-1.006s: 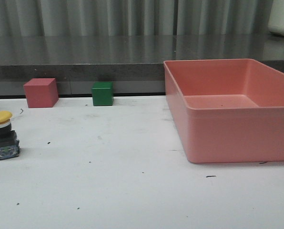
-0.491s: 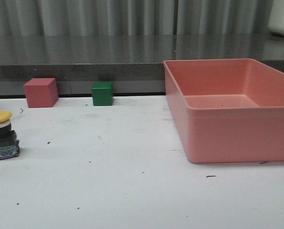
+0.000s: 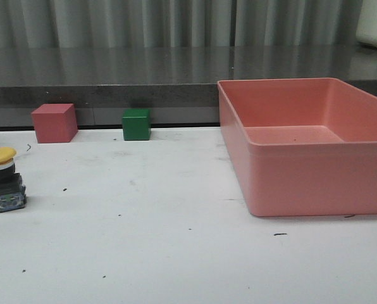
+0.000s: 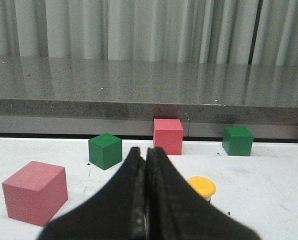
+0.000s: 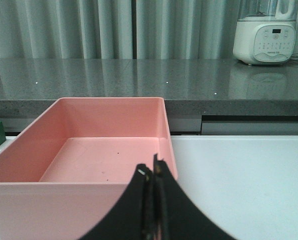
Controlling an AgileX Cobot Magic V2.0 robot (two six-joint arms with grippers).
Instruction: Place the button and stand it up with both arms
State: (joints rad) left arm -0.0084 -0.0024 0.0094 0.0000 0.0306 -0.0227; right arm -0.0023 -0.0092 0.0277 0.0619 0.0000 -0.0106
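- The left gripper [image 4: 146,165] is seen in the left wrist view with its two black fingers pressed together, nothing between them; its lower part is cut off by the bottom edge.
- The button [image 4: 201,187] shows just beyond those fingers, only its yellow cap visible; the body is hidden behind the gripper.
- The right gripper [image 5: 152,175] is likewise closed on nothing in the right wrist view, its tips standing in front of the near wall of the pink bin [image 5: 79,195].
- In the front view the button [image 3: 3,179] stands upright at the far left of the frame, cap up; neither arm is shown there.
- Wide bare tabletop lies between the button and the bin [image 3: 315,183], which fills the right side and is cut by the right edge.
- A red cube [image 3: 54,123] and a green cube [image 3: 136,124] sit against the back edge, upper left.
- One more red cube appears only in the left wrist view; another green one also shows as a sliver at the left edge of the front view.
- A white appliance [image 5: 267,34] stands on the grey counter, upper right; its details are hard to make out.
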